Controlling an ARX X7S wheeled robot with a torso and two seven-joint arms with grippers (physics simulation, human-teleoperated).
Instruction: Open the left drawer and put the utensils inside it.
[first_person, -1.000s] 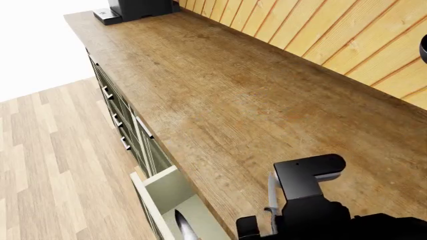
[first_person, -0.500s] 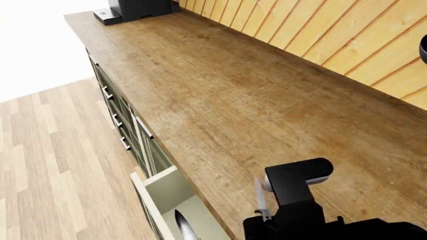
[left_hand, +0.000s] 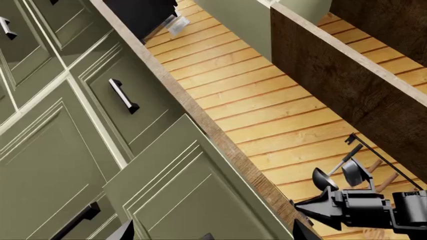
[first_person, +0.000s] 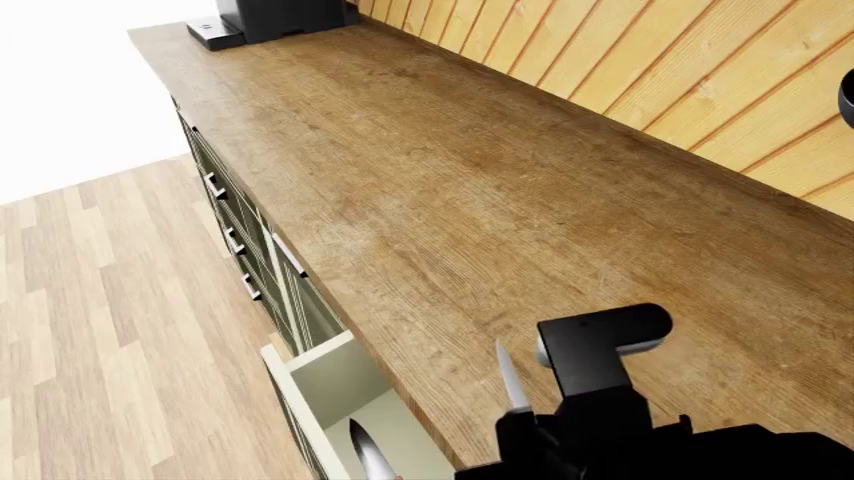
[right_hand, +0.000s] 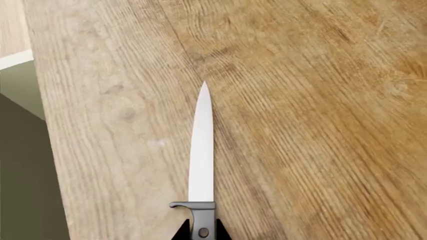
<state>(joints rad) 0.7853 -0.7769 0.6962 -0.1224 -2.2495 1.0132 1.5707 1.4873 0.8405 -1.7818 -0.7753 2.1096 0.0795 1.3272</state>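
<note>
The left drawer (first_person: 334, 385) stands pulled out below the counter edge and shows its pale cream inside. A dark-bladed knife (first_person: 366, 452) lies in it. My right gripper (right_hand: 202, 234) is shut on the handle of the slim grey metal knife (right_hand: 201, 145). That grey knife (first_person: 505, 376) hangs over the wooden counter (first_person: 441, 190) near its front edge, just right of the drawer, blade pointing away. My left gripper (left_hand: 210, 236) is open down in front of the cabinets. A sage-green panelled front (left_hand: 193, 200) fills the space between its fingertips (left_hand: 125, 232).
A black appliance (first_person: 267, 15) stands at the counter's far end. A plank wall (first_person: 667, 60) backs the counter. Shut green drawers with black handles (first_person: 214, 186) run along the cabinet front above wooden floor (first_person: 107, 330). Ladles (left_hand: 347, 170) hang on a wall rail.
My right gripper has carried the grey knife left, towards the counter's front edge and the open drawer. The blade now stands out more clearly ahead of the arm.
</note>
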